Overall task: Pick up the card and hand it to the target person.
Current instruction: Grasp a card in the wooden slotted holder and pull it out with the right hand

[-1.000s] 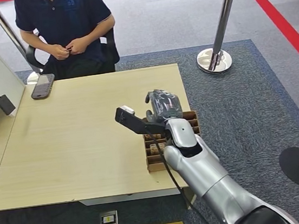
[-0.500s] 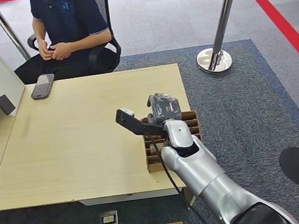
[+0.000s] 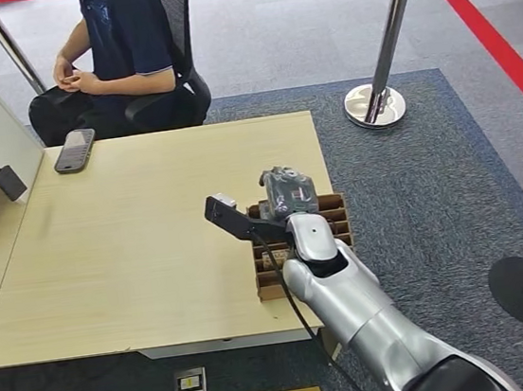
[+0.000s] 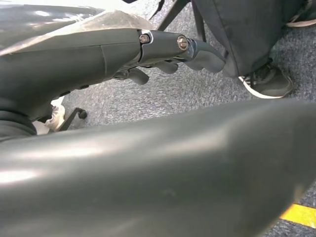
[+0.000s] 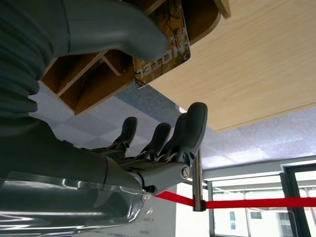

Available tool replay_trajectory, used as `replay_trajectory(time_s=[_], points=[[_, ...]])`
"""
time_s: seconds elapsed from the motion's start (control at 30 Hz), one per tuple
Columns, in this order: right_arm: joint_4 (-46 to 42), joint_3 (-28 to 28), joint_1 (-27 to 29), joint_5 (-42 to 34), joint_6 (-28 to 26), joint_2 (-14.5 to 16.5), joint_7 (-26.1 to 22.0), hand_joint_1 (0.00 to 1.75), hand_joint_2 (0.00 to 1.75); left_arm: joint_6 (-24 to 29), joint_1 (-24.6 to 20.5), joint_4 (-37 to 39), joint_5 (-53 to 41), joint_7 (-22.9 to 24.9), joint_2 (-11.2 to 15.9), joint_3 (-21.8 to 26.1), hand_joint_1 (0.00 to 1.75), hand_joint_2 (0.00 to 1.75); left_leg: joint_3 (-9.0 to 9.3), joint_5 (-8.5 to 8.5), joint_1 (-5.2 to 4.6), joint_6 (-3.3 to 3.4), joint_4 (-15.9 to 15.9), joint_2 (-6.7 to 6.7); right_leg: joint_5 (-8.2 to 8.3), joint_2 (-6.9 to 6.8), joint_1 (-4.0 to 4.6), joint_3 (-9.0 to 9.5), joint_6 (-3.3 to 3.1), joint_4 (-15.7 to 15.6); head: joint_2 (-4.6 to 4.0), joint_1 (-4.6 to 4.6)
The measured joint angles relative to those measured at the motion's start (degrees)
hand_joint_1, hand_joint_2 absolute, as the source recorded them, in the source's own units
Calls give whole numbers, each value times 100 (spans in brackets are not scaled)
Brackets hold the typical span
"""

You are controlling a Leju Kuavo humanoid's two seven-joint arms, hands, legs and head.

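Right wrist view shows the right hand [image 5: 149,143] spread, holding nothing, its thumb in front of the card [image 5: 162,47] standing in the cardboard box [image 3: 336,215] at the table's [image 3: 143,248] near right. Pickup and handover to the person [image 3: 122,50] at the far side remain.

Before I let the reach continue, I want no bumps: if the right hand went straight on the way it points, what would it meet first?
Probably the card standing in the divided cardboard box: the right hand hovers just above it, thumb beside the card. Depth is unclear.
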Motion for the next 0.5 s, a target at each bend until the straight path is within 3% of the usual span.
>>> replay_trajectory(time_s=[0.5], points=[[3, -2, 105, 100, 42, -49, 124, 75, 175, -13, 0, 0, -79, -2, -2, -39, 0, 0, 0, 0, 0, 0, 0, 0, 0, 0, 0, 0, 0, 0, 0, 0]])
